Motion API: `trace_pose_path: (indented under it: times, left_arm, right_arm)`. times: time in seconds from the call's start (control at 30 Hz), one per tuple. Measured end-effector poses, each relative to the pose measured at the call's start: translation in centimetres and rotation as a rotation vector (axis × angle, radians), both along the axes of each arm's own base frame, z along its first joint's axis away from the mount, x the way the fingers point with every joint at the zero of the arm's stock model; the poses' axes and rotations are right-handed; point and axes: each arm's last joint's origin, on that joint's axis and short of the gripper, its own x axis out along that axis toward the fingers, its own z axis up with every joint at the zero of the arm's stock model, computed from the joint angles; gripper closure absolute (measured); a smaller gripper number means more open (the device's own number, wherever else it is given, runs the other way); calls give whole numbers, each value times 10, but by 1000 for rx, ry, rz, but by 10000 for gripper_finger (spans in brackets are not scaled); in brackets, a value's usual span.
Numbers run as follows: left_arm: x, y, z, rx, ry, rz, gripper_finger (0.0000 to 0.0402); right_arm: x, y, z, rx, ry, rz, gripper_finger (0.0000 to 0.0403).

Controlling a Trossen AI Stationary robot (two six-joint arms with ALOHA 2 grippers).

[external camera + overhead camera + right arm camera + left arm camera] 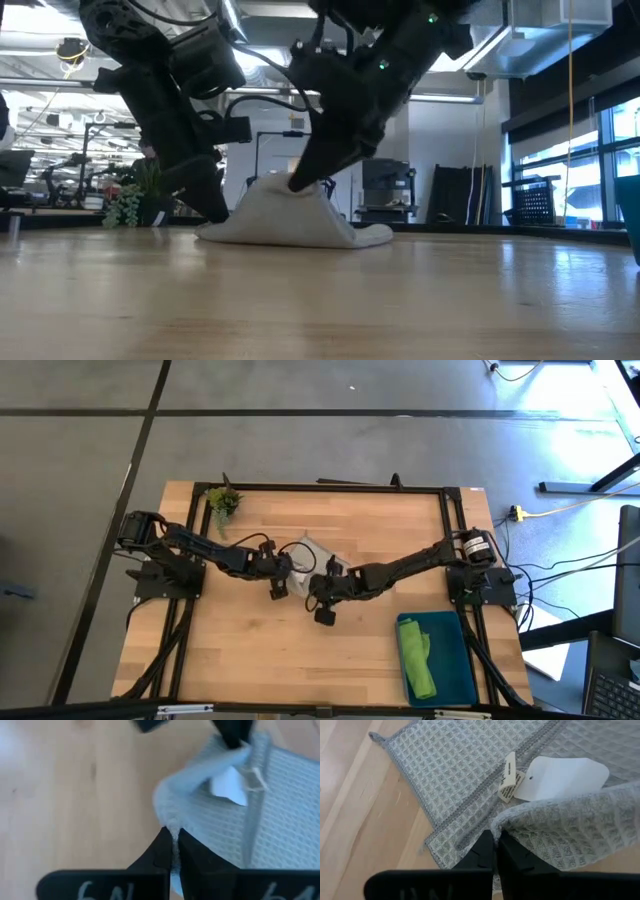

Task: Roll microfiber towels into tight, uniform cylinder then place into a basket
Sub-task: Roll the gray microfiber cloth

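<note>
The pale grey-beige towel lies bunched on the table's middle, with a white paper tag on it. My left gripper is shut on its left side, low at the table. My right gripper is shut on it and holds part of it up in a peak. The lime green towel lies in the dark teal bin at the near right. My left gripper pinches a folded-over edge of the grey towel between its two fingers, slanting down from the table's left. That part sits low, close to the table; the rest of the towel lies spread beyond it. My right gripper pinches a bunched edge of the grey towel between its two fingers, slanting down from the table's right. The held part is raised into a peak, and the cloth slopes down from it to the table on both sides.
A small green plant sprig stands at the table's far left corner. The bin sits at the near right corner, beside the right arm's base. Bare wood lies along the near side of the table.
</note>
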Motion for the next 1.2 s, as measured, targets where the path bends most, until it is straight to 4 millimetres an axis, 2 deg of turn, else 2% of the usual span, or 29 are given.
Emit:
trace_pose_path:
  times: [0.33, 0.77, 0.97, 1.2]
  left_arm:
    - [0, -1, 0, 9, 9, -27, 401]
    - [0, -3, 0, 20, 16, -55, 401]
    - [0, -5, 0, 53, 18, -48, 402]
    - [3, -18, 6, 41, 12, -103, 401]
  right_arm:
    - [-5, -29, -4, 84, 75, -211, 388]
    - [-20, -48, -11, 18, 196, -465, 388]
    - [-26, -49, -20, 4, 212, -471, 388]
    - [-30, -46, -26, 24, 257, -397, 387]
